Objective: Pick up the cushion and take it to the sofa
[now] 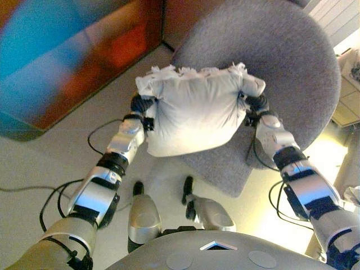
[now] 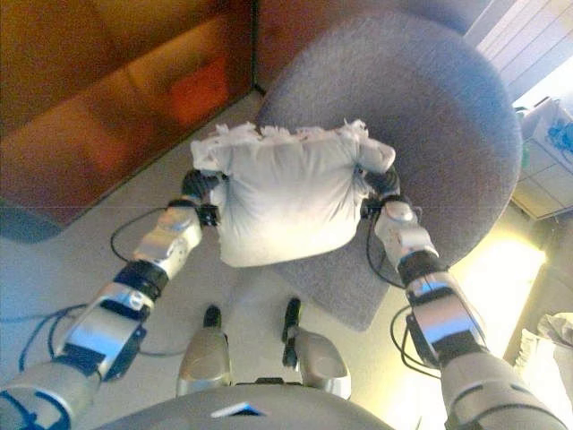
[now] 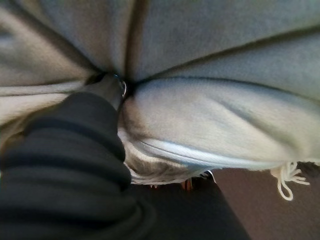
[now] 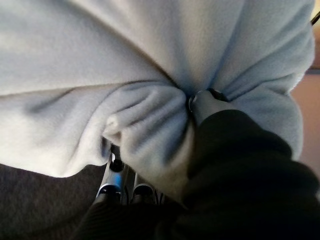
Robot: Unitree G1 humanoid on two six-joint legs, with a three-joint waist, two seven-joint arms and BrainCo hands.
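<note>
A white cushion [image 1: 191, 109] with a fringed top edge hangs in the air between my two hands, over the front of a round grey upholstered seat [image 1: 281, 50]. My left hand [image 1: 142, 107] grips its left side; in the left wrist view the thumb [image 3: 107, 87] digs into the gathered fabric [image 3: 210, 125] and the fingers are hidden. My right hand [image 1: 256, 107] grips the right side. In the right wrist view its thumb [image 4: 205, 102] presses into the cushion [image 4: 125, 60] while the fingers are hidden.
A red-brown wooden panel [image 1: 84, 56] runs along the upper left, meeting the pale floor [image 1: 67, 146]. A light drawer unit [image 1: 351, 95] stands at the right edge beside the grey seat.
</note>
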